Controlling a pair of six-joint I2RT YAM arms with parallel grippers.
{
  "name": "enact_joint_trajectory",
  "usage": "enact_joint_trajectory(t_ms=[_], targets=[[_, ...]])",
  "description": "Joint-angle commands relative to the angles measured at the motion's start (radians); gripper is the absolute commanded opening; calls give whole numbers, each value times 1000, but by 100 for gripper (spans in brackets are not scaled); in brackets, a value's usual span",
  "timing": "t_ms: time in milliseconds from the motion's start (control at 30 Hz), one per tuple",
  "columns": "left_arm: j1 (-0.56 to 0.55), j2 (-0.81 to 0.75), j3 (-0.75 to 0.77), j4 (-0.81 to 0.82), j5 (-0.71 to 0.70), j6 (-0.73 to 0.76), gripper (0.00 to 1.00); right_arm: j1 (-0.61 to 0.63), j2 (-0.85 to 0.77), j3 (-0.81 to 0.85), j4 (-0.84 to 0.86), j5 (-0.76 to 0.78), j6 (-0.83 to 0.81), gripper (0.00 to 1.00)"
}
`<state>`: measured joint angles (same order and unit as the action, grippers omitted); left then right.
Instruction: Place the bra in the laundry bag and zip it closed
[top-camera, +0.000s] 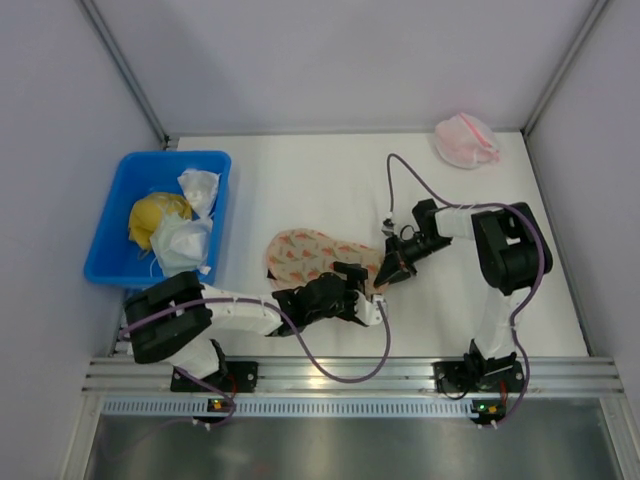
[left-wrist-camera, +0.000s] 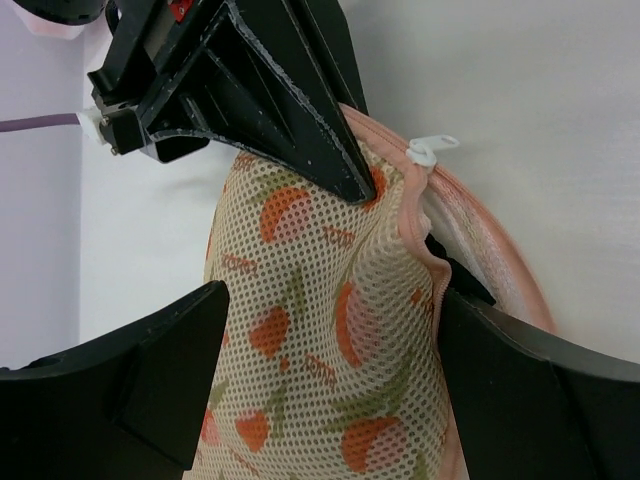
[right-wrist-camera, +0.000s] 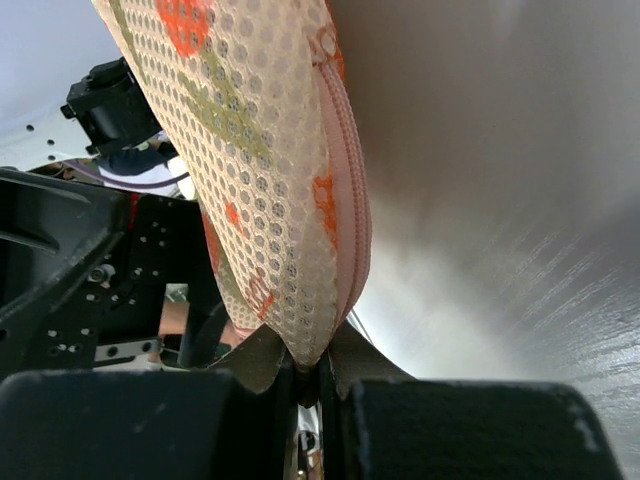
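Note:
The laundry bag (top-camera: 305, 255), peach mesh with red-orange marks, lies at the middle of the table, its right end raised. My left gripper (top-camera: 362, 293) is shut on the bag's bulging near-right part; the left wrist view shows the mesh (left-wrist-camera: 320, 300) filling the gap between its fingers (left-wrist-camera: 335, 330). My right gripper (top-camera: 386, 273) is shut on the bag's right end; the right wrist view shows the mesh tip (right-wrist-camera: 250, 150) pinched between its tips (right-wrist-camera: 310, 368). The white zipper pull (left-wrist-camera: 432, 150) sits on the pink zipper edge. The bra does not show plainly; a dark patch (left-wrist-camera: 452, 272) shows in the zipper gap.
A blue bin (top-camera: 120, 170) stands at the left with a yellow cloth lump (top-camera: 152, 218) and white cloth bundles (top-camera: 185, 240). A pink-and-white mesh bundle (top-camera: 465, 140) lies at the far right corner. Grey walls close in the table on three sides.

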<state>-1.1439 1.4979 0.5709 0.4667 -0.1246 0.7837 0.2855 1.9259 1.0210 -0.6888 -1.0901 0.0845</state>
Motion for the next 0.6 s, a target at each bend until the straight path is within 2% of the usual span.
enact_joint_trajectory(t_ms=[0,333,367,400,467,500,567], targets=[[-10,56,6,228,-69,51,88,34,-1,16,-37,-111,-25,0],[-51,162,-26,458,-124,160,89,47,21,18,-41,-129,-19,0],[-53,168,-31,475,-124,172,89,55,22,16,-38,-129,-19,2],[-53,170,-37,486,-119,175,89,58,22,16,-35,-128,-17,11],[-54,171,-43,498,-107,175,89,69,28,17,-31,-126,-14,18],[-54,168,-43,497,-104,170,89,72,31,21,-32,-125,-14,28],[-54,165,-42,497,-106,157,89,80,45,31,-32,-126,-14,29]])
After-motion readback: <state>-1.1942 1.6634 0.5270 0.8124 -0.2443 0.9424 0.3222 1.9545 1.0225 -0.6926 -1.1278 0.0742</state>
